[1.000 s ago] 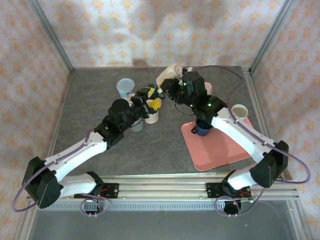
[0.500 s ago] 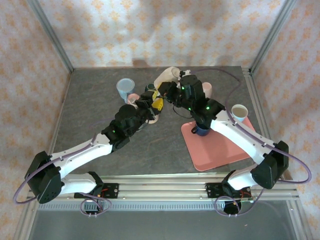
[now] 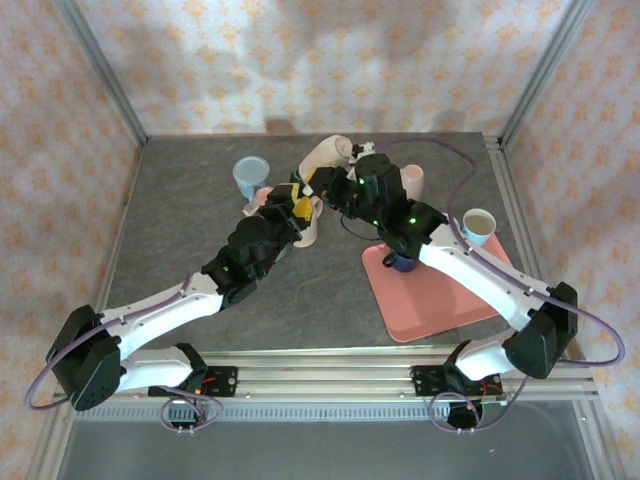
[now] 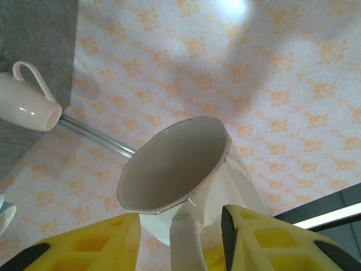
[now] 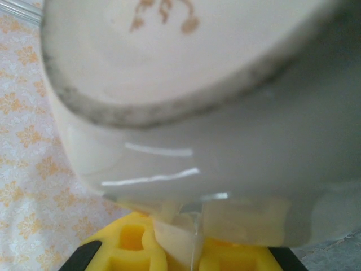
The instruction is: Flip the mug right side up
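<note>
Mug (image 3: 326,154) held in the air above the middle of the counter's (image 3: 180,230) far edge. Long axis tipped well over, near sideways: mouth towards the left arm, stamped base towards the right. Right gripper (image 5: 175,240) clamped tight on the mug's handle. Left gripper (image 4: 179,214) partly open, fingers (image 4: 107,240) straddling the handle with a gap on each side

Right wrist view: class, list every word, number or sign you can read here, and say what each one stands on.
Unreadable: a brown stamped mark on the underside of the cream mug, too blurred and cut off by the top edge of the picture to make out.
No other writing can be read here.
</note>
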{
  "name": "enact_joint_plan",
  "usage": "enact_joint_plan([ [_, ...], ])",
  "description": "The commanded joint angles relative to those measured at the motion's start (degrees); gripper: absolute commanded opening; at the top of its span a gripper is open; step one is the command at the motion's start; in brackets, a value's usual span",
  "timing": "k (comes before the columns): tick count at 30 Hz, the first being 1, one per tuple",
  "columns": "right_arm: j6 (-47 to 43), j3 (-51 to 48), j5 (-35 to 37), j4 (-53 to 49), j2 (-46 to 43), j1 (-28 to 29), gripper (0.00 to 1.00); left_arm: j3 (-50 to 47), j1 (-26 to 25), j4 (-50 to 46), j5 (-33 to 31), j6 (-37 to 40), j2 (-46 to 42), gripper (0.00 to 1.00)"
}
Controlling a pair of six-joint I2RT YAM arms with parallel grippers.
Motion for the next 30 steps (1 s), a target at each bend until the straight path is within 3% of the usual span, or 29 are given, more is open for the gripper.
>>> enact_joint_plan([
  [1, -1.5, 2.4, 1.4, 6.8, -0.8, 0.3, 0.00, 0.0, -0.2, 1.5, -1.4, -19.0, -1.2, 0.44],
  [18, -2.5, 2.2, 2.3, 6.3, 0.4, 1.1, 0.00, 3.3, -0.3, -2.9, 2.2, -22.0, -2.2, 0.41],
  [30, -3.3, 2.5, 3.0, 5.1, 0.1, 2.1, 0.00, 1.7, -0.7, -1.5, -1.0, -24.4, -1.4, 0.38],
])
